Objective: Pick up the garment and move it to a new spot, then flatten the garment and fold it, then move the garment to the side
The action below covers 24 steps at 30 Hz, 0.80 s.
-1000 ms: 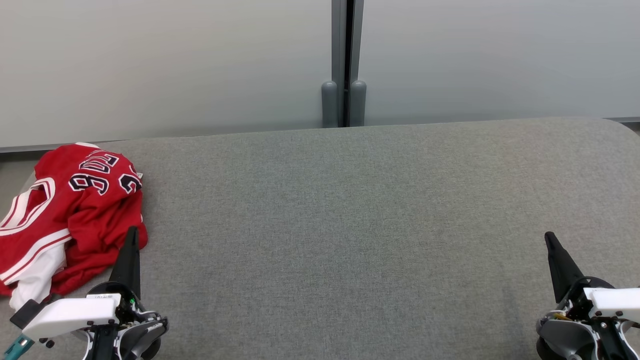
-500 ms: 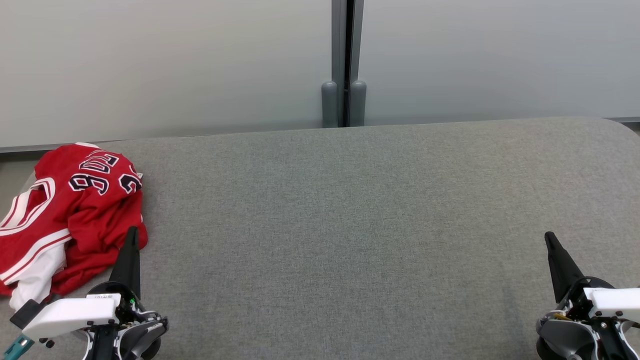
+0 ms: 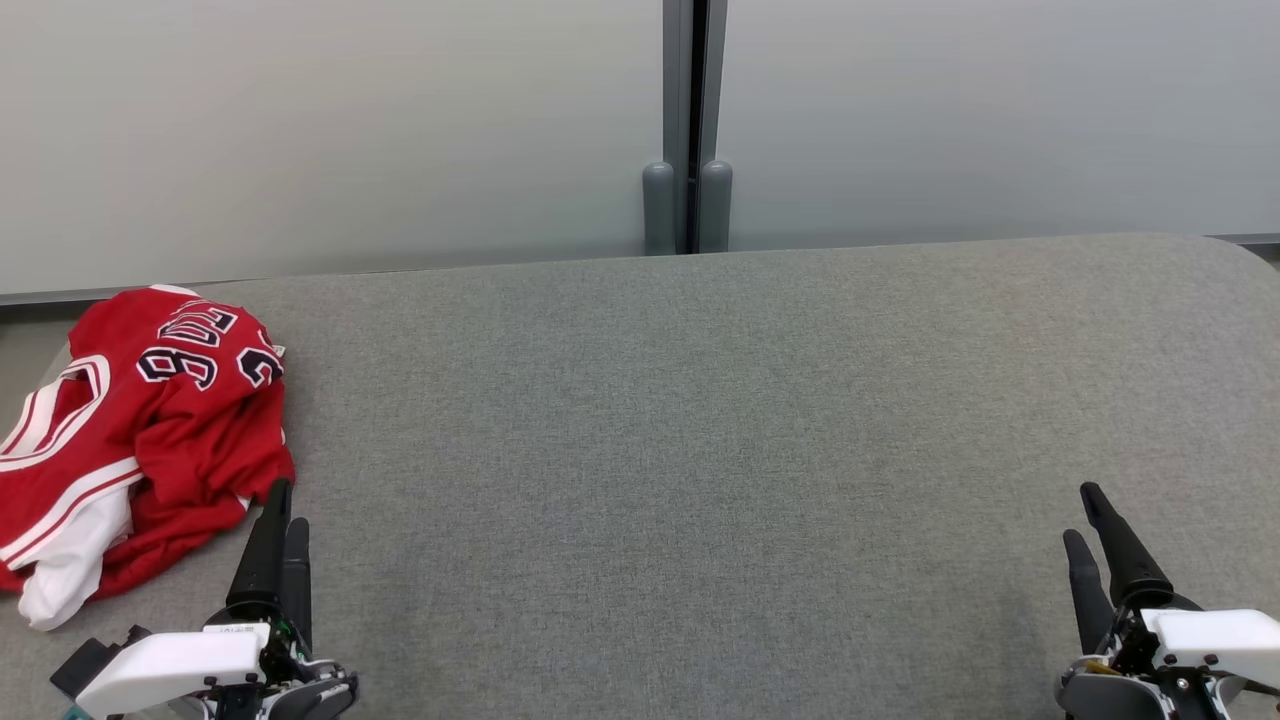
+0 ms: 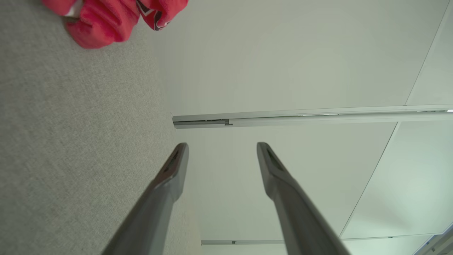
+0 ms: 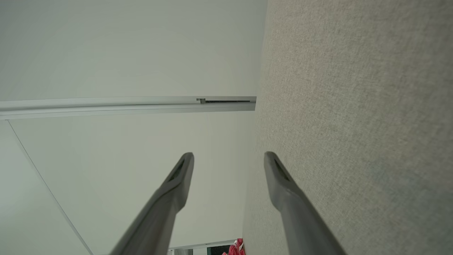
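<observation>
Head view: garment (image 3: pixel 150 420) crumpled, red-and-white, perhaps numbered; left end effector (image 3: pixel 288 503), right end effector (image 3: pixel 1080 512) both wide, empty.

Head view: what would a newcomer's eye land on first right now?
The crumpled red jersey with white trim and dark numbers, heaped at the far left of the grey fabric surface. Next, the left claw close beside its near edge and the right claw at lower right, both open and empty.
</observation>
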Available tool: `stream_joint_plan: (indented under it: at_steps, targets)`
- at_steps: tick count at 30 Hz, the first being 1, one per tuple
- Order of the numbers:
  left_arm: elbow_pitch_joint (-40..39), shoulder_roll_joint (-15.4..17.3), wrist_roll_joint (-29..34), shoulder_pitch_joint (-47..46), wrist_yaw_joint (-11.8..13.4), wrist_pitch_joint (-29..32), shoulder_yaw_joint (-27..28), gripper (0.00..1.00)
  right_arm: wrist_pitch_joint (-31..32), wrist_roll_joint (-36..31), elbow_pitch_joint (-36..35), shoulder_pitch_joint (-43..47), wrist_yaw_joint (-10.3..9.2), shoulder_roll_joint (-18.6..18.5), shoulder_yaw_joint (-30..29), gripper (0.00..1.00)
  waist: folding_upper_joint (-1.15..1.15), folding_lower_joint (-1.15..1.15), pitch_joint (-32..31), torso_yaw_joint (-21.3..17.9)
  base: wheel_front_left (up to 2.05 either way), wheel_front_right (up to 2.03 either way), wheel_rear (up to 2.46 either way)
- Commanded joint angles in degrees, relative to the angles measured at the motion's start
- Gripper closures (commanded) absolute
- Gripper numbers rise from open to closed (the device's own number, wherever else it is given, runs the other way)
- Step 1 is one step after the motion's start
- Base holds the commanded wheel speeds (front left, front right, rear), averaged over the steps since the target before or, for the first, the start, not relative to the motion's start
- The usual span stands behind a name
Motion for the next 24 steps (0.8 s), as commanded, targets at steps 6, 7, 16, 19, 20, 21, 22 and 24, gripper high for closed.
stream_joint_plan:
  at_steps: [6, 7, 16, 19, 20, 21, 22, 24]
  targets:
    - [-1.6, 1.1, 2.8, -0.5, 0.0, -1.9, -1.5, 0.00, -2.0, -6.3, -1.9, -0.5, 0.08, -0.6, -0.1, 0.00, 0.00, 0.00, 0.0, 0.0, 0.00, 0.00, 0.00]
    - [-1.6, 1.2, 3.6, -0.5, 0.0, -2.2, -1.7, 0.00, -2.2, -7.7, -2.0, -0.5, 0.08, -0.6, -0.1, 0.00, 0.00, 0.00, 0.0, 0.0, 0.00, 0.00, 0.00]
    - [-1.3, 1.2, 13.7, -0.2, 0.9, -4.5, -2.5, 0.00, -4.5, -22.7, -4.2, -0.1, 0.08, -0.7, 0.4, 0.00, 0.00, 0.00, -0.1, 0.0, 0.00, 0.00, 0.00]
    - [-1.2, 1.2, 17.9, 0.0, 1.7, -5.2, -2.8, 0.00, -5.2, -27.6, -4.8, 0.1, 0.09, -0.7, 0.8, 0.00, 0.00, 0.00, -0.1, 0.0, 0.00, 0.00, 0.00]
    - [-1.1, 1.2, 19.4, 0.0, 1.9, -5.4, -3.0, 0.00, -5.4, -29.1, -5.0, 0.2, 0.09, -0.7, 0.9, 0.00, 0.00, 0.00, -0.1, 0.0, 0.00, 0.00, 0.00]
    - [-1.0, 1.2, 20.7, 0.1, 2.2, -5.7, -3.0, 0.00, -5.7, -30.5, -5.2, 0.3, 0.09, -0.7, 1.0, 0.00, 0.00, 0.00, -0.1, 0.0, 0.00, 0.00, 0.00]
    - [-0.9, 1.2, 22.2, 0.2, 2.4, -5.9, -3.1, 0.00, -5.9, -32.0, -5.4, 0.4, 0.09, -0.7, 1.1, 0.00, 0.00, 0.00, -0.2, 0.0, 0.00, 0.00, 0.00]
    - [-0.7, 1.3, 25.0, 0.3, 2.9, -6.3, -3.3, 0.00, -6.3, -34.5, -5.6, 0.6, 0.09, -0.7, 1.4, 0.00, 0.00, 0.00, -0.2, 0.0, 0.00, 0.00, 0.00]
